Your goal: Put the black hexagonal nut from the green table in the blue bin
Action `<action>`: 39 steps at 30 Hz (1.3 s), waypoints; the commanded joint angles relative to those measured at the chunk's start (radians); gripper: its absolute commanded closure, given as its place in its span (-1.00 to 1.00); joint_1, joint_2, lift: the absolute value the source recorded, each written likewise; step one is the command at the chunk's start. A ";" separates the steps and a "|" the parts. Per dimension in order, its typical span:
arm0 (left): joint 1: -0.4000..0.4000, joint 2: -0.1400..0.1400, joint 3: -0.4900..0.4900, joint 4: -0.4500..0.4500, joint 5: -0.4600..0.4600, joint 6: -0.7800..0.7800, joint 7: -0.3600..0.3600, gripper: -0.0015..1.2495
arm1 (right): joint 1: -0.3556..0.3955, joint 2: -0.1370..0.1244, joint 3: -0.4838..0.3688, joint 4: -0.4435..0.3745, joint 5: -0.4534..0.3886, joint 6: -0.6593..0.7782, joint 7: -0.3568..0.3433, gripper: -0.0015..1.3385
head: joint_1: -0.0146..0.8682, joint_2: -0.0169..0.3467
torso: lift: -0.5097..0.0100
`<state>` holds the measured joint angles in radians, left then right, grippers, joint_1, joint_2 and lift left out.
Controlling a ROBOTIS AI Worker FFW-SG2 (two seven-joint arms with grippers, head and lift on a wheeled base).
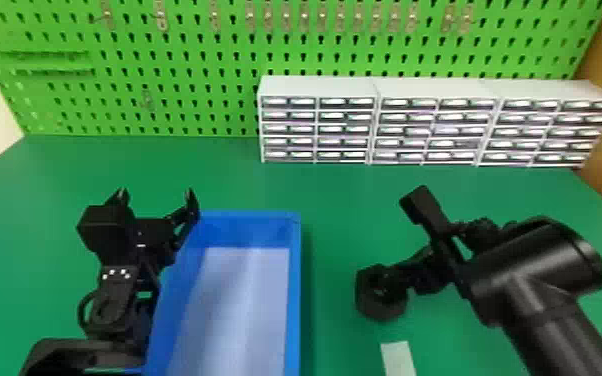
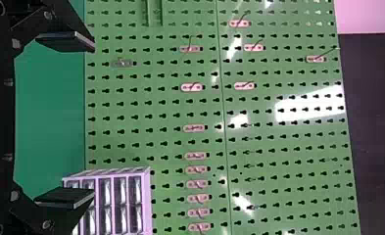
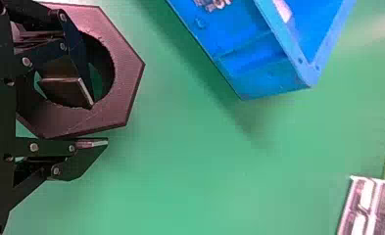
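With the right claw [image 3: 98, 123] pinching the black hexagonal nut [image 3: 127, 73] by one wall, the blue bin [image 1: 295, 280] lies to its left, the spread left claw [image 1: 156, 194] at the bin's left side.

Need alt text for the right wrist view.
The right gripper grips one wall of the black hexagonal nut, one finger inside the hole, the other outside. The blue bin stands beyond on the green table, with part of a drawer cabinet at the edge.
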<state>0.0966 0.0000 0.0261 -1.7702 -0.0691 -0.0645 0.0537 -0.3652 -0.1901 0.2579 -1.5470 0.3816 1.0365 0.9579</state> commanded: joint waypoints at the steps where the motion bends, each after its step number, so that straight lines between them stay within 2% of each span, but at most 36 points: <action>1: 0.000 -0.003 0.000 0.000 0.000 0.000 0.000 -0.65 | 0.008 0.008 -0.060 -0.058 0.011 0.000 0.001 0.50 | 0.52 -0.59 | 0.59; 6: 0.000 -0.003 -0.002 0.001 -0.002 0.000 0.000 -0.65 | 0.005 0.012 -0.111 -0.133 0.016 0.000 0.001 0.50 | 0.52 -0.59 | 0.59; 15: 0.002 -0.003 -0.003 0.001 -0.003 0.000 0.000 -0.65 | -0.004 0.018 -0.144 -0.226 -0.029 0.007 0.001 0.50 | 0.52 -0.59 | 0.59; 31: 0.003 -0.003 -0.003 0.003 -0.003 0.000 0.000 -0.65 | -0.020 0.026 -0.141 -0.332 -0.159 0.028 -0.002 0.50 | 0.52 -0.59 | 0.59; 39: 0.005 -0.003 -0.003 0.003 -0.003 0.000 0.000 -0.65 | -0.021 0.021 -0.103 -0.352 -0.217 0.036 -0.008 0.50 | 0.52 -0.59 | 0.59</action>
<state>0.0998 0.0000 0.0229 -1.7673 -0.0721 -0.0644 0.0537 -0.3865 -0.1651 0.1348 -1.8945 0.1964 1.0690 0.9536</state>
